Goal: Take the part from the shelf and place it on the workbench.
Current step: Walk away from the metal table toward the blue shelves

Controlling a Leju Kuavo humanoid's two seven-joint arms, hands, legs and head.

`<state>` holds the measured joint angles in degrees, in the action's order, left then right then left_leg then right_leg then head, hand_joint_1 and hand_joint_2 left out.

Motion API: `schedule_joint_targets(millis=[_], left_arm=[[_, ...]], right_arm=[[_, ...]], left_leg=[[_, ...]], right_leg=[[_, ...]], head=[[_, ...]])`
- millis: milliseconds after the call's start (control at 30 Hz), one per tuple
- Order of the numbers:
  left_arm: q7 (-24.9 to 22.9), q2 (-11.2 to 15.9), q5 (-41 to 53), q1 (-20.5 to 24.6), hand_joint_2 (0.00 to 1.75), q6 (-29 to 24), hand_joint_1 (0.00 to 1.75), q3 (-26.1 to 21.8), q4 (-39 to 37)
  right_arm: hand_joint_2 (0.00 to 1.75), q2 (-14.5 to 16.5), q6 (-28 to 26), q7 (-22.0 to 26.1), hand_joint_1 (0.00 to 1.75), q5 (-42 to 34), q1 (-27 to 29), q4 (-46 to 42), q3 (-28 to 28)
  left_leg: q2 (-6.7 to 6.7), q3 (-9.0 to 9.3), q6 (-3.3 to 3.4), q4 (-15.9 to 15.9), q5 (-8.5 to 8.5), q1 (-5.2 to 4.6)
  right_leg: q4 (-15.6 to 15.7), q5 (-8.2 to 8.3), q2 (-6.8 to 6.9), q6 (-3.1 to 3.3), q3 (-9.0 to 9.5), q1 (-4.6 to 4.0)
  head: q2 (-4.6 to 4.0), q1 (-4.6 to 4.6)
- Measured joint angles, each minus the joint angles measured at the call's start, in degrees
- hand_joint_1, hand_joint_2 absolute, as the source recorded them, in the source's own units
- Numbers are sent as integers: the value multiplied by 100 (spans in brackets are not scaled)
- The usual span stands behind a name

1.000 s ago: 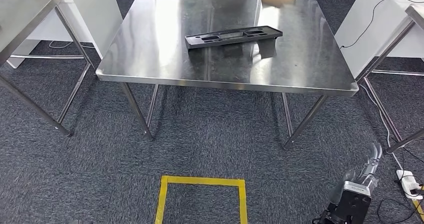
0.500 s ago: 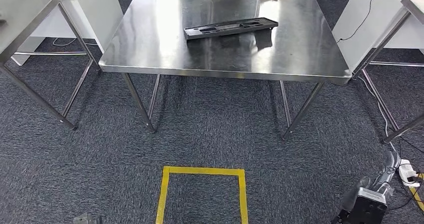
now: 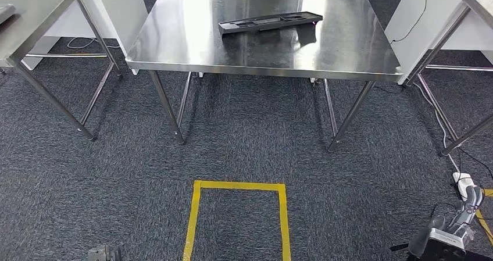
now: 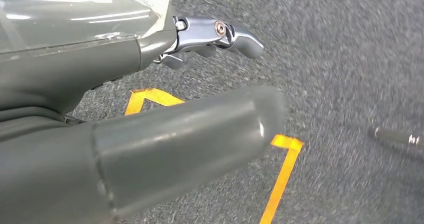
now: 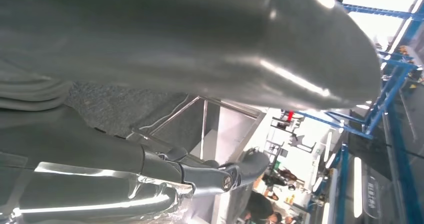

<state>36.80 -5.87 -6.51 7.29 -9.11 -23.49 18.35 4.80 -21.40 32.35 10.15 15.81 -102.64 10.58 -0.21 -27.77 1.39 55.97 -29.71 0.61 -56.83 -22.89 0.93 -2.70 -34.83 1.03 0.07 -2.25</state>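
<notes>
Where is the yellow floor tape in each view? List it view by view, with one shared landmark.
Head view: yellow floor tape, lower centre, on the floor in front of the steel table.
Left wrist view: the tape lies on the floor beyond the left hand.
Right wrist view: not in it.
Shared landmark: dark grey carpet.

— Where is the silver right arm's grey many-fingered right hand (image 3: 459,223)?
— Lower right corner of the head view, hanging low, fingers apart, holding nothing.
— And the grey left hand (image 4: 150,109)?
— Thick thumb and fingers spread, empty.
</notes>
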Motion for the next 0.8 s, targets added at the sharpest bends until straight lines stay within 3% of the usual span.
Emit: schedule_joint_targets(millis=[33,100,167,200,233,267,300,367,400,433,500,533,567,600,633,667,700,733,767,800], left_arm=[[-9,-9,1,0,0,-2,0,2,8],[-21,-21,2,3,0,-3,0,4,24],[-28,-26,5,3,0,-5,0,4,40],[-32,-29,8,4,0,-6,0,5,46],[-36,-32,11,5,0,-7,0,6,54],[-40,-37,16,6,0,-7,0,8,58],[-44,-41,26,7,0,-7,0,9,63],[-50,-52,45,10,0,-7,0,13,79],[-52,-56,53,14,0,-8,0,14,89],[-54,-59,58,16,0,-10,0,15,97],[-59,-58,69,4,0,-14,0,15,104],[-66,-59,75,-11,0,-16,0,16,105],[-75,-61,83,-25,0,-17,0,19,106],[-85,-64,95,-32,0,-19,0,22,108],[-94,-68,104,-33,0,-20,0,27,111],[-99,-71,112,-30,0,-24,0,31,114],[-103,-72,117,-26,0,-30,0,35,117],[-107,-74,118,-24,0,-38,0,38,120],[-108,-77,119,-24,0,-46,0,39,126],[-109,-80,119,-22,0,-51,0,41,137]], right_arm=[[0,13,26,3,0,5,17,-10,31],[0,33,64,7,0,17,36,-18,93],[0,57,84,7,0,24,38,-19,127],[0,73,89,7,0,27,38,-20,141],[0,91,97,3,0,27,38,-24,157],[0,108,109,-5,0,28,39,-32,179],[0,127,125,-18,0,29,38,-45,202],[0,161,168,-41,0,33,38,-81,242],[0,180,188,-47,0,34,39,-96,258],[0,198,209,-50,0,36,43,-106,277],[0,250,245,-62,0,42,68,-110,330],[0,279,272,-70,0,50,83,-110,361],[0,313,311,-78,0,60,96,-109,393],[0,349,370,-81,0,73,100,-108,427],[0,383,443,-83,0,89,103,-105,464],[0,420,512,-83,0,106,103,-102,501],[0,456,567,-83,0,121,103,-97,541],[0,487,601,-82,0,131,104,-94,578],[0,513,619,-81,0,136,105,-92,610],[0,533,629,-79,0,137,106,-92,642]], left_leg=[[15,-76,70,-10,69,5],[45,-246,160,-26,222,10],[66,-425,182,-18,375,-7],[76,-517,182,-11,455,-15],[84,-611,176,-1,533,-20],[88,-703,164,11,610,-23],[89,-795,146,27,686,-25],[84,-919,89,53,820,-40],[84,-948,58,48,891,-45],[86,-964,23,27,962,-45],[76,-1007,-54,-23,1054,-25],[65,-1046,-91,23,937,-13],[53,-1095,-126,166,695,-3],[43,-1151,-153,429,340,10],[39,-1201,-177,786,-4,13],[36,-1238,-197,1169,-234,15],[34,-1239,-208,1487,-297,15],[33,-1182,-209,1671,-204,15],[33,-1043,-198,1674,-26,15],[31,-803,-175,1477,136,13]], right_leg=[[-82,-98,-9,4,-55,8],[-558,-589,-34,71,-225,19],[-1304,-1050,-49,90,-357,19],[-1581,-1100,-53,51,-349,20],[-1696,-1024,-57,-11,-267,21],[-1602,-877,-59,-73,-88,21],[-1292,-751,-63,-111,201,22],[-315,-779,-72,-72,900,6],[74,-866,-78,-24,1135,-10],[301,-936,-80,29,1244,-31],[359,-869,-72,128,1162,-37],[358,-796,-63,191,1091,-30],[361,-713,-52,248,1009,-20],[359,-632,-42,291,923,-17],[357,-554,-37,319,833,-25],[349,-475,-31,329,746,-34],[329,-396,-28,329,648,-41],[295,-325,-26,320,540,-46],[246,-266,-27,305,428,-48],[188,-213,-30,287,310,-49]], head=[[0,12],[0,54],[0,96],[0,102],[0,106],[0,108],[0,110],[0,110],[0,108],[0,106],[0,107],[0,101],[0,85],[0,66],[0,46],[0,33],[0,30],[0,26],[0,25],[0,22]])
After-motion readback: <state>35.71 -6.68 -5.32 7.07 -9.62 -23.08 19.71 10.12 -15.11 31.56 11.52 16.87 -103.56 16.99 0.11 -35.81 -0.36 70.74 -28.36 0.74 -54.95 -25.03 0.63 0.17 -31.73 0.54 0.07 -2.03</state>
